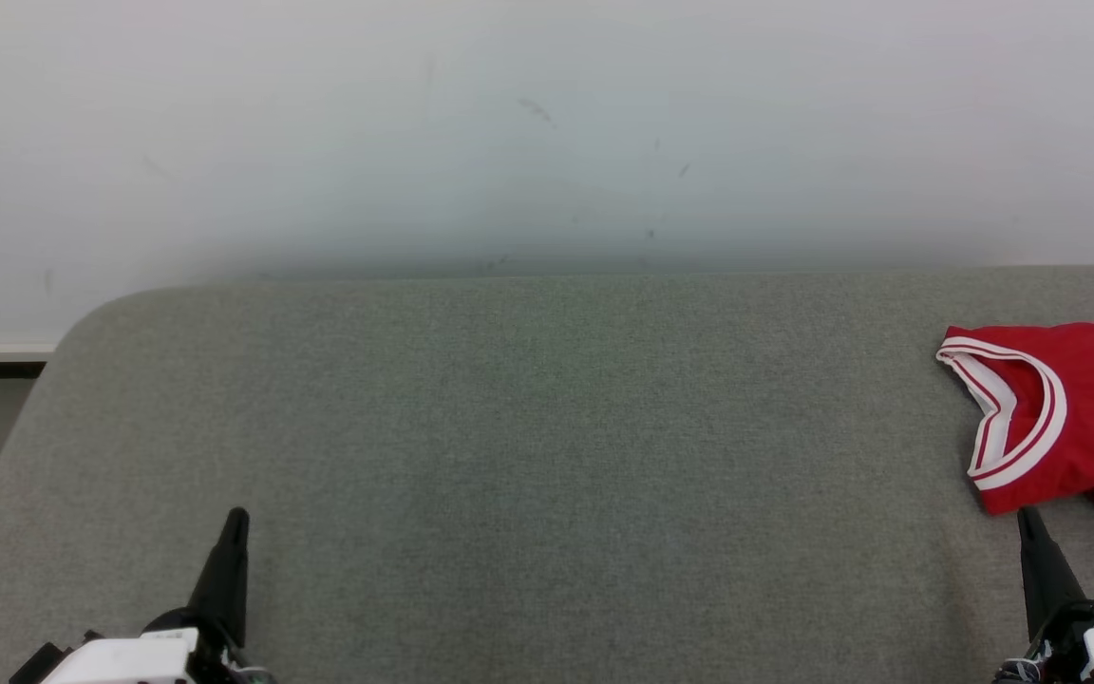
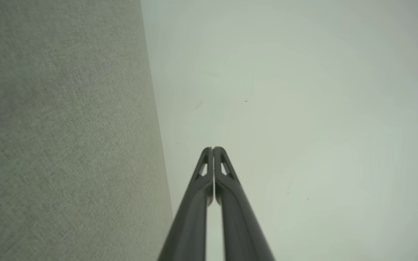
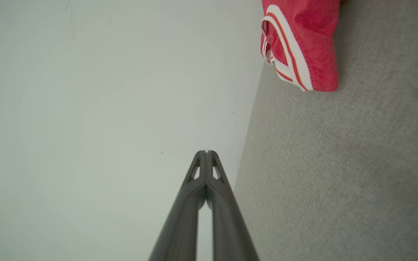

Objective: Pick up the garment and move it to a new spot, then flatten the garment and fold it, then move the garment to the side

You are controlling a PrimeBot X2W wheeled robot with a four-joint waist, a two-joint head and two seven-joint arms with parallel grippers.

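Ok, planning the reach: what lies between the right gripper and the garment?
Only bare grey padding, seen in the right wrist view; nothing sits between the right gripper and the red garment.

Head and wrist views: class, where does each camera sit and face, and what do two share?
Head view: head-mounted, facing down over the grey surface; left hand and right hand show, shut.
Left wrist view: wrist-mounted, along its own fingers toward surface edge and wall.
Right wrist view: wrist-mounted, along its own fingers toward wall and surface.
Shared: head and right wrist views show the red garment.
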